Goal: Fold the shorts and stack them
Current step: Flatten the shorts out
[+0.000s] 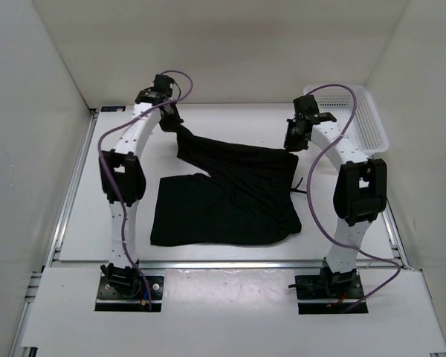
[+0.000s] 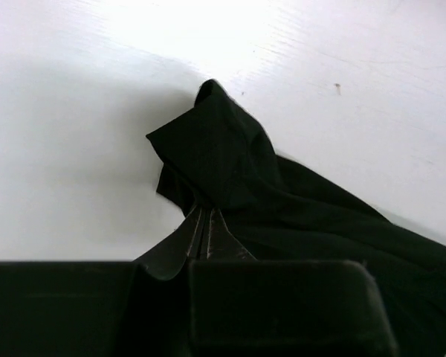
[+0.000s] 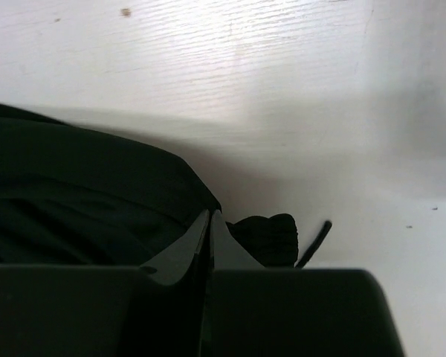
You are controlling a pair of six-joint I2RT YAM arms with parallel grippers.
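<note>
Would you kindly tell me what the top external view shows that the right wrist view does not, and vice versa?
Only the top external view shows the white mesh basket, the left gripper and the full spread of the plain black soft-fabric shorts. Only the right wrist view shows how the right gripper pinches a fabric fold, fingertips together. Both show the shorts, the right gripper and the white table.
</note>
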